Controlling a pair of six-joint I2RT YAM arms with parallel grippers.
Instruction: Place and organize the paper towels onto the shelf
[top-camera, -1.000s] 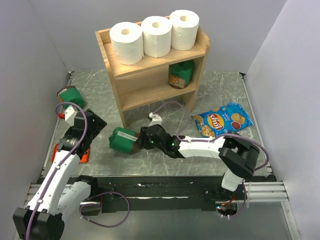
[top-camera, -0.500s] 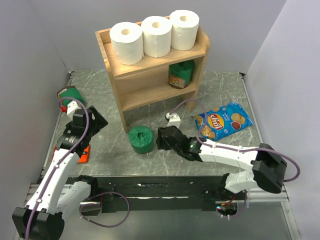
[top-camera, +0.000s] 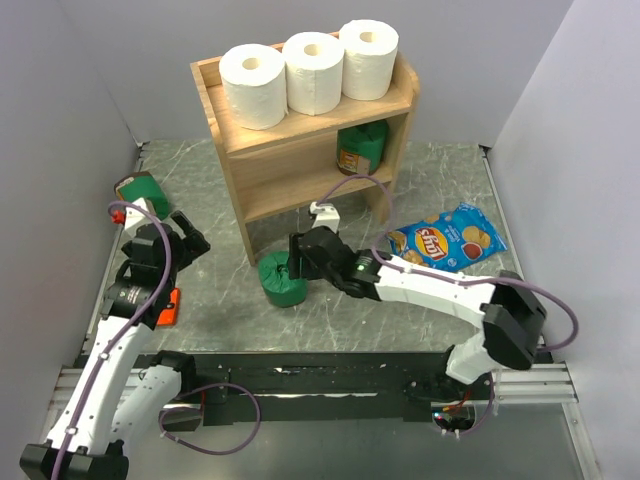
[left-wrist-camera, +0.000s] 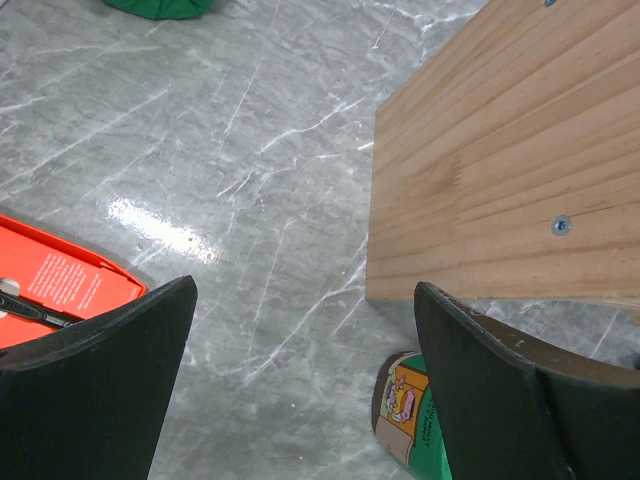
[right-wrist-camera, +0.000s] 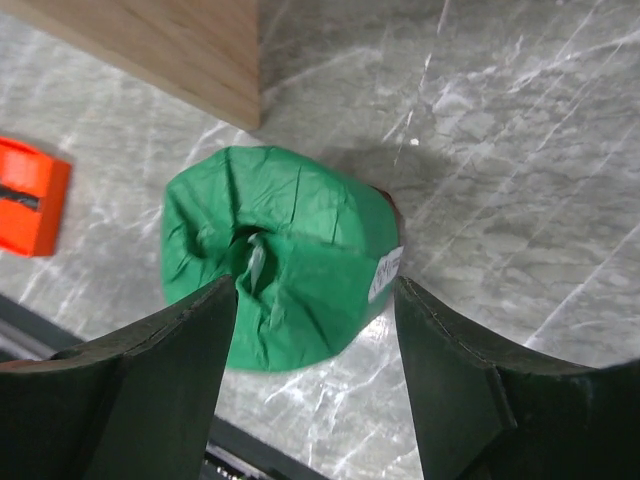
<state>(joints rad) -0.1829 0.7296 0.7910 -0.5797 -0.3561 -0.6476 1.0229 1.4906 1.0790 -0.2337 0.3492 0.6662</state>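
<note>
Top external view is showing three paper towels (top-camera: 313, 72) standing upright in a row on the top tier of the shelf (top-camera: 310, 128). They are packed side by side inside the raised rim, with their core holes facing up. A green jar (top-camera: 362, 148) is sitting at the right end of the lower tier.

On the table (top-camera: 440, 180), just in front of the shelf's left leg, a green package (top-camera: 280, 282) is standing on end. The right arm is reaching across to it from the right. The right gripper (right-wrist-camera: 312, 290) is hanging directly over the package, its jaws spread wide. In the right wrist view one finger is showing on each side of the crumpled green top. I cannot tell whether the fingers are touching the wrapper or only straddling it from above.

The left gripper (left-wrist-camera: 305, 290) is hovering near the shelf's left side, jaws also wide apart and holding nothing. Its camera is looking down at bare table between the fingers and at the wooden side panel of the shelf to the right. An orange box (left-wrist-camera: 60, 290) is lying at the left edge of that view.

Near the bottom of the left wrist view, part of a green container with a printed label (left-wrist-camera: 405, 420) is peeking out (only partly visible). A second green package (top-camera: 142, 190) is lying by the left wall. A chips bag (top-camera: 447, 238) is lying flat to the right of the shelf, well apart from both grippers.
</note>
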